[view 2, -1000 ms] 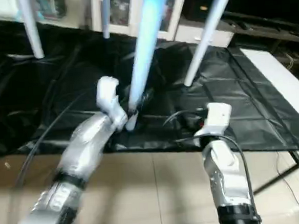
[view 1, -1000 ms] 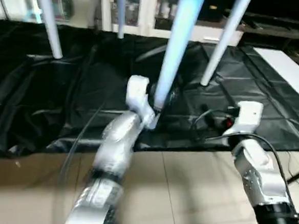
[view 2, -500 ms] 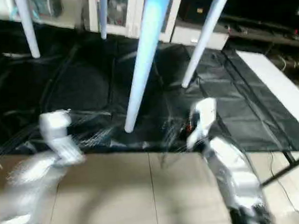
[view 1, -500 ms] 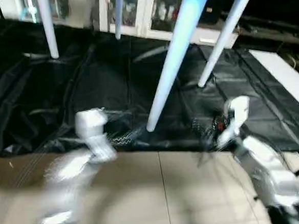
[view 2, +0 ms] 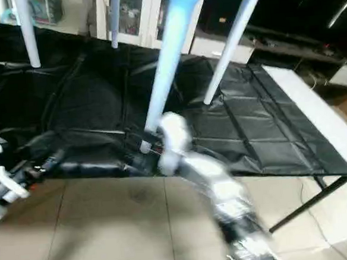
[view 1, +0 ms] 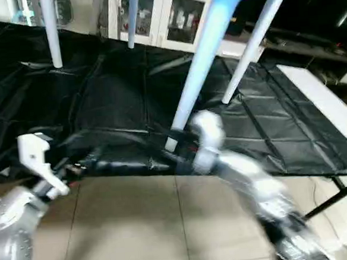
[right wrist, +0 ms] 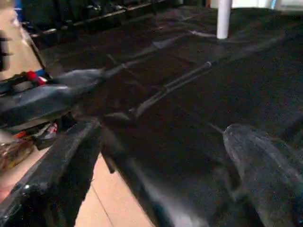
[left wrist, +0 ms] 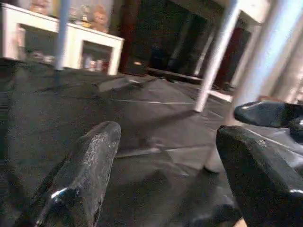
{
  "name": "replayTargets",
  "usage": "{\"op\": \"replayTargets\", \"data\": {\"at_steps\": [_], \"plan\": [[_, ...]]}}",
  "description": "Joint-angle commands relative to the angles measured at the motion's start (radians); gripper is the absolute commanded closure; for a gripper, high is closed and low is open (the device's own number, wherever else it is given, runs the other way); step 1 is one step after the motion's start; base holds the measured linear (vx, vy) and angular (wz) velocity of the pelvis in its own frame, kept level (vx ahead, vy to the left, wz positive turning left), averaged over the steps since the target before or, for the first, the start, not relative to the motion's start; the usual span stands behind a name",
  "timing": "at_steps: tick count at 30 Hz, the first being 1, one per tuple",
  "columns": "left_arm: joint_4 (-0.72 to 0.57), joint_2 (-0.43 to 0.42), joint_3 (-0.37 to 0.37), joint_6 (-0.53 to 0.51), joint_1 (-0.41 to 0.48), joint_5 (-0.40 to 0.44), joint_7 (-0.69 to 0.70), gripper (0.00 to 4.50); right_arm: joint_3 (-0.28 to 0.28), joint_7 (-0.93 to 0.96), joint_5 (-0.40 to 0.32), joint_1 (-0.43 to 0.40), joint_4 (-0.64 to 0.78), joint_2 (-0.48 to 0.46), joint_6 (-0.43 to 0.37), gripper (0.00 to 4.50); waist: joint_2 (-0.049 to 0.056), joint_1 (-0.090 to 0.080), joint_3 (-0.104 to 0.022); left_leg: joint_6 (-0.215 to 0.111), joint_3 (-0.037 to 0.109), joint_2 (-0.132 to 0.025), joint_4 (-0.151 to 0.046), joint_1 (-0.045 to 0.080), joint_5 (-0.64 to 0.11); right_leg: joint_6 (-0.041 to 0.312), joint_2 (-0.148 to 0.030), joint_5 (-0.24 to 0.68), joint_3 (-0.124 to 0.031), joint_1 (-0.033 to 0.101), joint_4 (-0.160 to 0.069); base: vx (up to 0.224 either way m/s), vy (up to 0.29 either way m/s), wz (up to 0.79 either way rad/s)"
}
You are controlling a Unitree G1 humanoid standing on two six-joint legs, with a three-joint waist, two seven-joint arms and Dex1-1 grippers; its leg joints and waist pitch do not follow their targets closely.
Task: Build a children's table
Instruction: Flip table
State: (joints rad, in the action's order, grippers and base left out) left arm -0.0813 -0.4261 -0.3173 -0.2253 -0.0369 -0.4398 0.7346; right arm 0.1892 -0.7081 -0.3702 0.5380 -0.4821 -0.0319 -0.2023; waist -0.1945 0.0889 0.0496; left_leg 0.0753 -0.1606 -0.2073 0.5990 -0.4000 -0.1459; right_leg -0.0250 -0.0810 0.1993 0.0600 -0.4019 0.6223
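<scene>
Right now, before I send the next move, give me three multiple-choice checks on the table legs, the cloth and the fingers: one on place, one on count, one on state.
1. Where do the feet of the legs rest?
A. on the black cloth
B. on the tiled floor
C. on a white shelf

2. How many legs show in the left eye view?
A. two
B. four
C. six

3. How do the left gripper fingers stand?
A. shut on a leg
B. shut, empty
C. apart, empty

Key: 1 A, each leg's foot meets the black cloth. 2 B, four poles rise from it. 3 C, cloth shows between the fingers.
</scene>
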Motion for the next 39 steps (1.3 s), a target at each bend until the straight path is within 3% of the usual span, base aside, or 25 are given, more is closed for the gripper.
{"op": "replayTargets", "data": {"at_steps": [1, 2, 3, 7, 10, 12, 14, 17, 21, 23, 24, 25, 27, 28, 29, 30, 31, 32, 33, 34, 35, 36, 37, 38, 39], "plan": [[-0.023, 0.006, 0.012, -0.012, -0.004, -0.005, -0.017, 0.79, -0.023, 0.024, 0.023, 0.026, -0.081, 0.009, 0.034, 0.00, 0.052, -0.010, -0.041, 0.166, 0.019, -0.027, -0.105, 0.058, -0.716, 0.106, -0.049, 0.419, -0.025, -0.015, -0.085, 0.000, 0.000, 0.00], [-0.025, 0.006, 0.012, -0.013, -0.004, -0.004, -0.022, 0.79, -0.027, 0.026, 0.026, 0.040, -0.105, 0.002, 0.043, 0.00, 0.053, -0.008, -0.042, 0.167, 0.018, -0.028, -0.105, 0.059, -0.717, 0.105, -0.049, 0.415, -0.025, -0.014, -0.085, 0.000, 0.000, 0.00], [-0.034, 0.013, 0.025, -0.015, -0.001, 0.001, -0.032, 0.79, -0.064, 0.094, 0.046, 0.096, -0.193, -0.012, 0.101, 0.00, 0.042, -0.006, -0.041, 0.163, 0.016, -0.027, -0.104, 0.055, -0.702, 0.103, -0.054, 0.428, -0.027, -0.013, -0.085, 0.000, 0.000, 0.00], [-0.045, 0.026, 0.043, -0.019, -0.001, 0.002, -0.042, 0.79, -0.123, 0.175, 0.062, 0.137, -0.271, -0.006, 0.181, 0.00, 0.046, -0.008, -0.042, 0.171, 0.016, -0.026, -0.105, 0.055, -0.708, 0.096, -0.053, 0.433, -0.023, -0.012, -0.086, 0.000, 0.000, 0.00], [-0.043, 0.040, 0.072, -0.022, -0.011, 0.008, -0.043, 0.79, -0.191, 0.265, 0.058, 0.151, -0.338, 0.045, 0.259, 0.00, 0.057, -0.003, -0.042, 0.168, 0.013, -0.025, -0.101, 0.061, -0.719, 0.089, -0.053, 0.439, -0.024, -0.016, -0.091, 0.000, 0.000, 0.00], [-0.037, 0.043, 0.087, -0.022, -0.023, 0.009, -0.041, 0.79, -0.225, 0.294, 0.050, 0.160, -0.370, 0.081, 0.291, 0.00, 0.053, -0.002, -0.043, 0.162, 0.010, -0.025, -0.099, 0.063, -0.721, 0.082, -0.048, 0.440, -0.023, -0.016, -0.094, 0.000, 0.000, 0.00], [-0.032, 0.045, 0.099, -0.024, -0.034, 0.006, -0.038, 0.79, -0.253, 0.314, 0.048, 0.175, -0.410, 0.116, 0.322, 0.00, 0.059, 0.000, -0.045, 0.161, 0.009, -0.025, -0.099, 0.060, -0.721, 0.079, -0.049, 0.443, -0.021, -0.012, -0.094, 0.000, 0.000, 0.00], [-0.024, 0.051, 0.117, -0.027, -0.048, 0.008, -0.034, 0.79, -0.306, 0.321, 0.036, 0.192, -0.452, 0.172, 0.348, 0.00, 0.060, -0.006, -0.047, 0.158, 0.013, -0.025, -0.101, 0.054, -0.734, 0.081, -0.047, 0.446, -0.011, -0.001, -0.093, 0.000, 0.000, 0.00], [-0.007, 0.058, 0.139, -0.021, -0.065, 0.017, -0.034, 0.79, -0.360, 0.350, 0.036, 0.195, -0.503, 0.283, 0.380, 0.00, 0.067, -0.016, -0.042, 0.146, 0.012, -0.025, -0.099, 0.056, -0.752, 0.086, -0.047, 0.477, -0.002, -0.001, -0.105, 0.000, 0.000, 0.00], [0.003, 0.062, 0.150, -0.019, -0.075, 0.019, -0.030, 0.79, -0.388, 0.366, 0.034, 0.195, -0.542, 0.348, 0.400, 0.00, 0.067, -0.014, -0.039, 0.140, 0.007, -0.023, -0.092, 0.067, -0.764, 0.083, -0.044, 0.500, 0.003, -0.008, -0.114, 0.000, 0.000, 0.00], [0.007, 0.064, 0.154, -0.018, -0.079, 0.020, -0.030, 0.79, -0.396, 0.370, 0.036, 0.195, -0.556, 0.368, 0.409, 0.00, 0.077, -0.011, -0.038, 0.139, 0.006, -0.022, -0.090, 0.072, -0.771, 0.084, -0.044, 0.501, 0.004, -0.011, -0.116, 0.000, 0.000, 0.00], [0.011, 0.065, 0.159, -0.015, -0.082, 0.023, -0.030, 0.79, -0.409, 0.379, 0.036, 0.194, -0.573, 0.395, 0.412, 0.00, 0.068, -0.018, -0.035, 0.129, 0.005, -0.021, -0.088, 0.070, -0.776, 0.077, -0.040, 0.524, 0.011, -0.011, -0.122, 0.000, 0.000, 0.00], [0.021, 0.071, 0.171, -0.008, -0.091, 0.031, -0.034, 0.79, -0.432, 0.394, 0.041, 0.194, -0.608, 0.439, 0.420, 0.00, 0.078, -0.023, -0.033, 0.130, 0.009, -0.026, -0.105, 0.058, -0.808, 0.072, -0.033, 0.538, 0.029, 0.008, -0.115, 0.000, 0.000, 0.00], [0.026, 0.074, 0.177, -0.004, -0.095, 0.035, -0.037, 0.79, -0.442, 0.399, 0.045, 0.194, -0.623, 0.456, 0.423, 0.00, 0.087, -0.021, -0.035, 0.133, 0.004, -0.036, -0.137, 0.034, -0.837, 0.089, -0.022, 0.474, 0.039, 0.036, -0.077, 0.000, 0.000, 0.00], [0.046, 0.098, 0.193, 0.014, -0.111, 0.067, -0.080, 0.79, -0.453, 0.361, 0.040, 0.182, -0.612, 0.469, 0.420, 0.00, 0.094, -0.003, -0.032, 0.131, -0.025, -0.049, -0.184, 0.001, -0.874, 0.114, -0.001, 0.383, 0.053, 0.064, -0.007, -0.083, -0.004, -0.05], [0.057, 0.116, 0.201, 0.030, -0.119, 0.086, -0.107, 0.79, -0.453, 0.329, 0.033, 0.170, -0.589, 0.462, 0.414, 0.00, 0.083, 0.036, -0.022, 0.113, -0.072, -0.059, -0.236, -0.057, -0.893, 0.103, 0.017, 0.323, 0.048, 0.100, 0.117, -0.083, -0.004, -0.05], [0.071, 0.141, 0.207, 0.040, -0.126, 0.103, -0.145, 0.79, -0.451, 0.278, 0.017, 0.146, -0.545, 0.448, 0.407, 0.00, 0.071, 0.068, -0.022, 0.099, -0.096, -0.059, -0.238, -0.065, -0.857, 0.084, 0.016, 0.349, 0.021, 0.102, 0.150, -0.113, -0.040, 0.10], [0.076, 0.148, 0.207, 0.044, -0.127, 0.108, -0.157, 0.79, -0.449, 0.267, 0.013, 0.138, -0.530, 0.442, 0.404, 0.00, 0.043, 0.069, -0.028, 0.083, -0.108, -0.051, -0.185, -0.022, -0.728, 0.039, -0.005, 0.515, -0.032, 0.058, 0.103, -0.026, -0.137, 0.14], [0.097, 0.183, 0.206, 0.065, -0.134, 0.136, -0.222, 0.79, -0.438, 0.207, -0.006, 0.094, -0.452, 0.415, 0.396, 0.00, 0.005, 0.031, -0.011, 0.044, -0.037, -0.026, 0.144, 0.114, -0.418, -0.034, -0.190, 1.156, -0.084, -0.130, -0.198, -0.026, -0.137, 0.14], [0.104, 0.205, 0.202, 0.085, -0.132, 0.151, -0.259, 0.79, -0.420, 0.179, -0.028, 0.036, -0.342, 0.388, 0.376, 0.00, 0.023, 0.028, -0.024, 0.008, 0.020, -0.010, 0.115, -0.008, -0.185, 0.011, -0.190, 1.132, -0.136, 0.006, -0.141, 0.082, -0.126, -0.20], [0.104, 0.205, 0.202, 0.085, -0.132, 0.151, -0.259, 0.79, -0.420, 0.179, -0.028, 0.036, -0.342, 0.388, 0.376, 0.00, 0.022, 0.044, -0.030, 0.024, 0.027, -0.012, 0.065, -0.024, -0.165, 0.011, -0.166, 1.012, -0.103, 0.042, -0.113, 0.051, -0.031, -0.17], [0.086, 0.243, 0.198, 0.069, -0.120, 0.173, -0.342, 0.79, -0.355, 0.165, -0.067, -0.112, -0.074, 0.343, 0.326, 0.00, 0.064, 0.056, -0.047, 0.069, 0.018, -0.036, -0.015, 0.044, -0.195, 0.081, -0.083, 0.566, -0.049, 0.016, -0.070, 0.051, -0.031, -0.17], [0.086, 0.243, 0.198, 0.069, -0.120, 0.173, -0.342, 0.79, -0.355, 0.165, -0.067, -0.112, -0.074, 0.343, 0.326, 0.00, 0.067, 0.044, -0.057, 0.048, 0.015, -0.041, -0.043, 0.066, -0.268, 0.133, -0.035, 0.206, -0.031, 0.008, -0.032, -0.024, -0.035, 0.22], [0.052, 0.265, 0.201, 0.051, -0.100, 0.189, -0.390, 0.79, -0.308, 0.186, -0.096, -0.209, 0.093, 0.320, 0.290, 0.00, 0.087, 0.040, -0.052, 0.047, 0.019, -0.045, -0.063, 0.061, -0.309, 0.155, -0.034, 0.148, -0.028, 0.017, -0.032, 0.000, 0.000, 0.00], [0.045, 0.269, 0.202, 0.046, -0.096, 0.190, -0.397, 0.79, -0.300, 0.190, -0.100, -0.223, 0.118, 0.317, 0.284, 0.00, 0.081, 0.036, -0.038, 0.048, 0.017, -0.046, -0.080, 0.054, -0.449, 0.146, -0.033, 0.249, -0.023, 0.023, -0.061, 0.000, 0.000, 0.00]]}}
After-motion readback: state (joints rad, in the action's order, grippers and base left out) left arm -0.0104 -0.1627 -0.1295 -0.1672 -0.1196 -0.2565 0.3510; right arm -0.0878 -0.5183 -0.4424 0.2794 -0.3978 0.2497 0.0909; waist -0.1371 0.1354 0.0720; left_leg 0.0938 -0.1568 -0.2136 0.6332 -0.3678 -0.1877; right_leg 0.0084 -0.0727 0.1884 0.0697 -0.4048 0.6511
